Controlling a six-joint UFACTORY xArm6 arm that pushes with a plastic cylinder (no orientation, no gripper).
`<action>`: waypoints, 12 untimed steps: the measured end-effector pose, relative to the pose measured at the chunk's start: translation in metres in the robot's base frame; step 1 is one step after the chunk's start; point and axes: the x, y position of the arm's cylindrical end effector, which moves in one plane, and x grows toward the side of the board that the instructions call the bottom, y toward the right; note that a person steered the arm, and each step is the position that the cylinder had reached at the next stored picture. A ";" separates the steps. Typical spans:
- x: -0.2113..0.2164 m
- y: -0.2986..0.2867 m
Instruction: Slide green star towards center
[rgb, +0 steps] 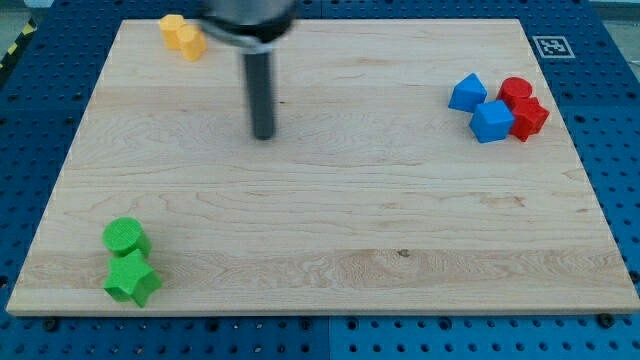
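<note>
While the green star (132, 279) sits untouched at the board's (330, 200) lower-left corner, just below a green cylinder (126, 238), the bare rod's tip (263, 136), grasping nothing, stands well apart up-board, so the approach seemingly remains, calling for reaching the star's far-left side.

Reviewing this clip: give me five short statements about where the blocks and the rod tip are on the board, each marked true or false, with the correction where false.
1. The green star lies near the view's bottom left corner of the board. True.
2. My tip is touching the green star. False: the tip is far off, toward the view's top, with bare board between.
3. A green cylinder sits right above the star in the view. True.
4. The blue blocks and red blocks are scattered across the centre. False: they cluster at the view's right, near the top.
5. The yellow blocks sit at the view's top edge, left of the rod. True.
</note>
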 end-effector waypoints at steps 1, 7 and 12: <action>0.015 -0.103; 0.204 -0.169; 0.203 -0.045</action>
